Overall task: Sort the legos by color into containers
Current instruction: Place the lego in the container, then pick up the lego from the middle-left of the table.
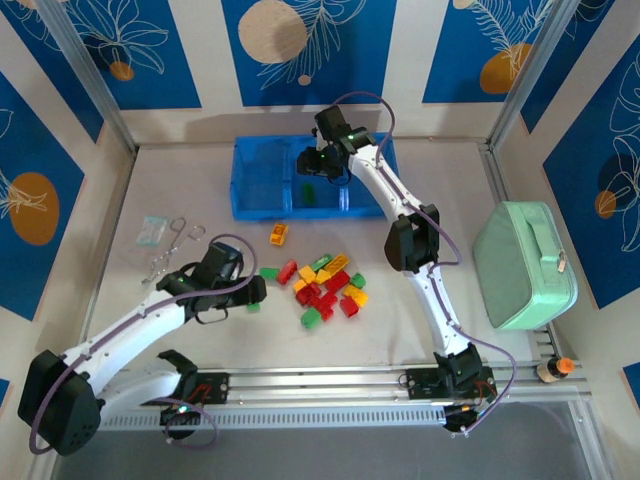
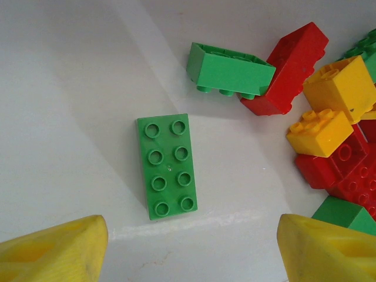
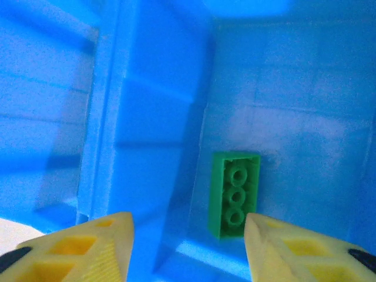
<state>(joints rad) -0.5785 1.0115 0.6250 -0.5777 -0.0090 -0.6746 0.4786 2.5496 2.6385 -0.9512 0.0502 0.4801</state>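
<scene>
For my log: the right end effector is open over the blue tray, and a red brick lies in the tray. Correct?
No. The brick in the blue tray is green, not red; the right wrist view shows it. The right end effector is indeed open over the tray.

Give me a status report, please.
Left gripper open over flat green lego. Right gripper open above tray, upturned green lego inside. Nothing blocking.

Top external: high at the near edge, looking down over the whole table [image 1: 200,190].
Left wrist: close, facing straight down on loose legos [image 2: 167,166], also in top view.
Right wrist: close, looking into blue tray [image 3: 147,117], likewise shared.
</scene>
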